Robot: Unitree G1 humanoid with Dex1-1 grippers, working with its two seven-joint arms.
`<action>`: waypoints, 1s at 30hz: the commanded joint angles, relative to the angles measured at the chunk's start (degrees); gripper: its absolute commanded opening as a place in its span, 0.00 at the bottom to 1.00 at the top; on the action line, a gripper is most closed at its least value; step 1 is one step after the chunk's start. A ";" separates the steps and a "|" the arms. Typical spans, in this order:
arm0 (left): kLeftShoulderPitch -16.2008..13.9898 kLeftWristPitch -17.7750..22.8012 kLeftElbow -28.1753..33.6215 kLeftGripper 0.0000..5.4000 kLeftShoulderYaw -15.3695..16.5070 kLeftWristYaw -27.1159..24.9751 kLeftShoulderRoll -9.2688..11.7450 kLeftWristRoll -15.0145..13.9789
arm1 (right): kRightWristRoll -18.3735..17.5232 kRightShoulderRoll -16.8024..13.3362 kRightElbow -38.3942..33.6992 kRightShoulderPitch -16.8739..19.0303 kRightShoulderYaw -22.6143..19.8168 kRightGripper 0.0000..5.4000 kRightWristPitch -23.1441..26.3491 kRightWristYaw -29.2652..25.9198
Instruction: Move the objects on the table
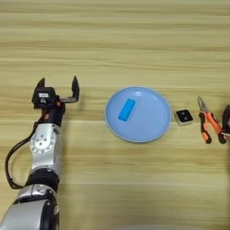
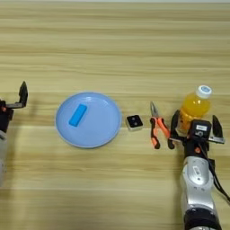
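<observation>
right hand (image 2: 195, 128) fingers wide, bottle (image 2: 195, 106) just behind it, pliers (image 2: 158, 124) beside, square piece (image 2: 134, 122) next, plate (image 2: 88, 119) mid-counter (image 2: 117, 49) holding blue block (image 2: 77, 114), left hand (image 1: 58, 90) wide near left edge, empty

Stereo head pair, looking down; both share plate (image 1: 138, 114).

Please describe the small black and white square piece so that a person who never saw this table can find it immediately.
Find the round light-blue plate near the table's middle, which holds a blue block. Just off the plate's right rim, apart from it, lies the square piece, with the orange-handled pliers further right. It is the smallest thing there, white-edged with a black face.
</observation>
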State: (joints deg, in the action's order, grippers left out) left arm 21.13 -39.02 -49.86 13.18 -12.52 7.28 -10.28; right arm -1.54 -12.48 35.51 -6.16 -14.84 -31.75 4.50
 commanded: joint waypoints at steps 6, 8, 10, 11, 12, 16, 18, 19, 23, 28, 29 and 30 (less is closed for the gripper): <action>2.00 -0.46 -5.89 1.00 0.16 1.24 0.92 1.37 | 0.56 1.67 -6.66 3.36 1.72 0.99 3.93 0.01; 2.23 -0.90 -7.14 1.00 -0.19 2.46 1.42 2.64 | 0.29 2.13 -8.19 4.31 2.02 0.99 4.91 -0.32; 2.49 -1.16 -8.14 1.00 -0.33 3.15 1.68 3.23 | 0.07 2.49 -9.47 5.17 2.24 0.99 5.61 -0.49; 2.56 -1.37 -8.51 1.00 -0.56 3.82 1.90 3.81 | 0.14 2.68 -10.33 5.77 2.44 0.99 5.97 -0.52; 2.65 -1.51 -8.81 1.00 -0.61 4.00 1.96 3.97 | 0.08 2.90 -11.27 6.39 2.63 0.99 6.36 -0.69; 3.03 -2.04 -9.90 1.00 -0.68 4.71 2.13 4.66 | -0.80 4.14 -16.14 9.68 3.43 0.99 9.33 -1.90; 3.19 -2.28 -10.32 1.00 -0.83 5.00 2.31 4.93 | -0.67 4.45 -17.59 10.98 3.75 0.99 10.37 -2.19; 3.25 -2.33 -10.47 1.00 -0.85 5.00 2.33 4.90 | -0.80 4.64 -18.38 11.52 3.92 0.99 11.01 -2.45; 3.38 -2.53 -10.74 1.00 -1.01 4.99 2.41 4.93 | -0.99 5.25 -21.13 13.12 4.53 0.99 13.54 -3.04; 3.45 -2.67 -10.88 1.00 -1.05 4.95 2.39 5.00 | -0.54 6.07 -26.15 15.33 6.18 0.99 16.45 -4.13; 3.46 -2.69 -10.91 1.00 -1.06 4.95 2.39 5.01 | -0.29 6.17 -27.60 15.81 6.62 0.99 17.00 -4.29; 3.47 -2.70 -10.93 1.00 -1.07 4.97 2.39 5.01 | -0.26 6.25 -29.09 16.29 7.14 0.99 17.51 -4.68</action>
State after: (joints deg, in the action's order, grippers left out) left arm 23.57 -41.28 -60.32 12.24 -7.78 9.31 -5.76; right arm -2.03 -6.53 9.45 9.13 -8.64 -15.94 0.53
